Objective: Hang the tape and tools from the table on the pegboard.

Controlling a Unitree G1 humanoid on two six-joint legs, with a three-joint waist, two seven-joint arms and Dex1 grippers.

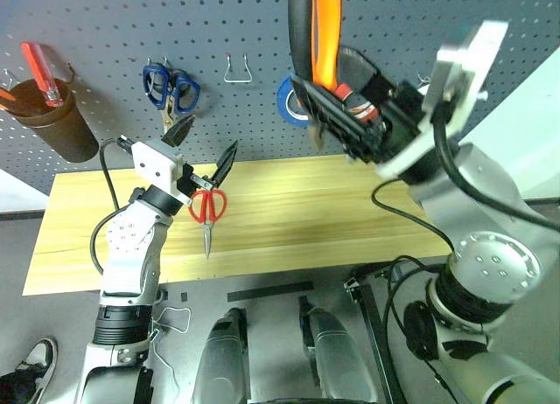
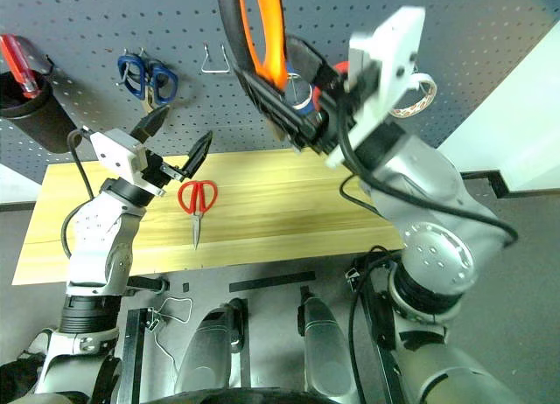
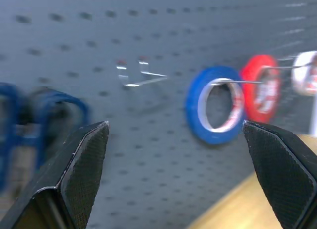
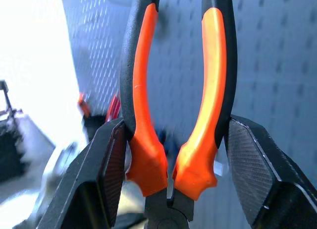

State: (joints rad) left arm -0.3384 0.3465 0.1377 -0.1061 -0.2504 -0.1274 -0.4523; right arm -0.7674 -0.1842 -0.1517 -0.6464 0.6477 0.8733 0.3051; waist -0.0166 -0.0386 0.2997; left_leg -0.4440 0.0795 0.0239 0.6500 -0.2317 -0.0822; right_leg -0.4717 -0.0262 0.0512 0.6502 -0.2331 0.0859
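Observation:
My right gripper (image 1: 325, 82) is shut on the orange-handled pliers (image 1: 320, 28) and holds them raised in front of the dark grey pegboard (image 1: 105, 19), handles pointing up. In the right wrist view both fingers (image 4: 106, 169) press on the lower ends of the pliers' handles (image 4: 143, 90). The red-handled scissors (image 1: 208, 206) lie on the light wood table (image 1: 350, 212), blades toward me. Just above them my left gripper (image 1: 203, 146) is open and empty, aimed at the board. The whitish tape (image 2: 418, 94) hangs on a peg at the board's right.
Blue-handled scissors (image 1: 171, 87) hang on the board's left, beside an empty wire hook (image 1: 238, 69). A blue roll (image 3: 215, 105) and a red roll (image 3: 260, 87) hang on pegs next to the whitish tape. A brown cup (image 1: 57, 120) with a red screwdriver (image 1: 39, 72) is mounted far left.

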